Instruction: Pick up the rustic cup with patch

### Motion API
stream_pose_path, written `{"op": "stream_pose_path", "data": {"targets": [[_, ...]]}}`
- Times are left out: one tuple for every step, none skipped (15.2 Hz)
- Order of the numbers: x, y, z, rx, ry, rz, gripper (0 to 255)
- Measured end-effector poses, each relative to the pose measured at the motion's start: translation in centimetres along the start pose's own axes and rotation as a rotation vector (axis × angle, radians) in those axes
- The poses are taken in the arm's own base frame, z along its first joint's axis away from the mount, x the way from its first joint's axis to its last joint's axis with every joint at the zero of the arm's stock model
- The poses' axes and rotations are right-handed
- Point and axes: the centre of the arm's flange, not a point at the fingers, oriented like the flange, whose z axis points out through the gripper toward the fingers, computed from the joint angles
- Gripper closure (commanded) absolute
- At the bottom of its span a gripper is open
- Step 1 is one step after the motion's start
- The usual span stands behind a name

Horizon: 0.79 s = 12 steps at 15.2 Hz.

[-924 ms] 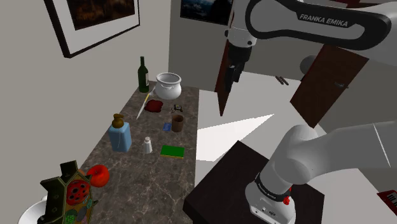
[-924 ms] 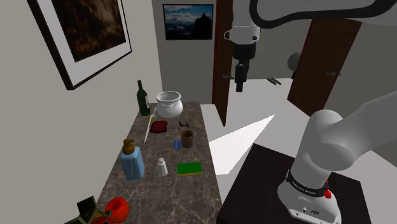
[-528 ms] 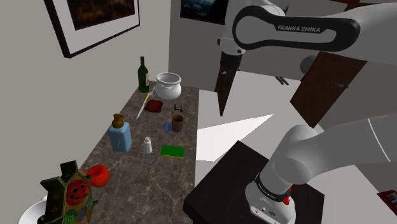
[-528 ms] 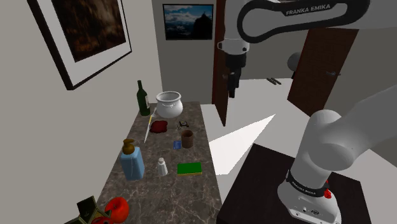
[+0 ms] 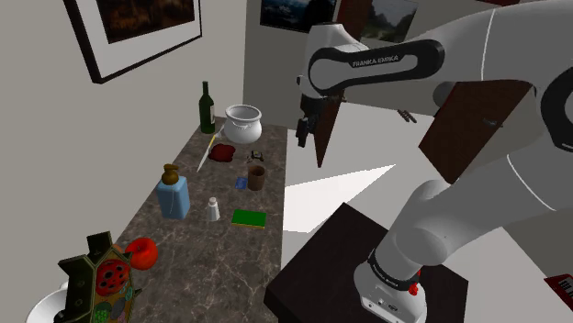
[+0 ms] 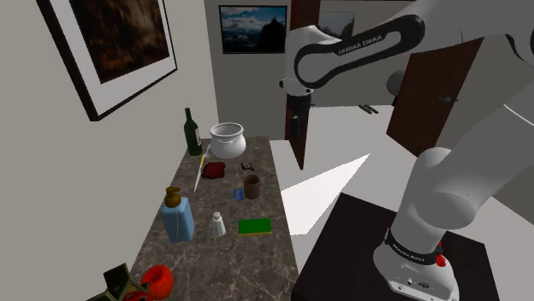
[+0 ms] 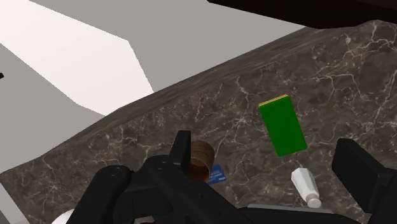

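Two black fingers (image 7: 181, 151) of the gripper (image 5: 303, 134) stand wide apart with nothing between them, and the hand hangs high in the air by the counter's (image 5: 188, 246) open long edge. Well below it the brown cup (image 5: 256, 177) stands upright close to that edge, a small blue thing (image 5: 241, 183) just beside it. Farther along the same edge lies a flat green block (image 5: 248, 218), with a small white bottle (image 5: 213, 209) near it.
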Motion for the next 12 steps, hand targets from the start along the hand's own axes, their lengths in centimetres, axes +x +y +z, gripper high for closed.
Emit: {"op": "stream_pose_path", "data": {"targets": [[0.5, 0.3, 1.1, 0.002, 0.001, -0.004, 0], [1.2, 0.9, 2.1, 0.004, 0.003, -0.007, 0], [1.7, 1.6, 3.3, 0.006, 0.003, -0.011, 0], [2.5, 1.9, 4.1, 0.008, 0.005, -0.014, 0], [3.3, 2.3, 5.1, 0.009, 0.007, -0.018, 0], [4.1, 2.4, 6.0, 0.012, 0.008, -0.022, 0], [4.7, 2.9, 7.0, 0.013, 0.009, -0.026, 0], [6.0, 3.2, 8.0, 0.015, 0.011, -0.029, 0], [6.7, 3.7, 9.0, 0.017, 0.012, -0.033, 0], [7.2, 4.0, 9.9, 0.019, 0.013, -0.037, 0], [7.9, 4.6, 11.0, 0.021, 0.015, -0.04, 0], [8.6, 5.3, 12.2, 0.023, 0.016, -0.044, 0]]}}
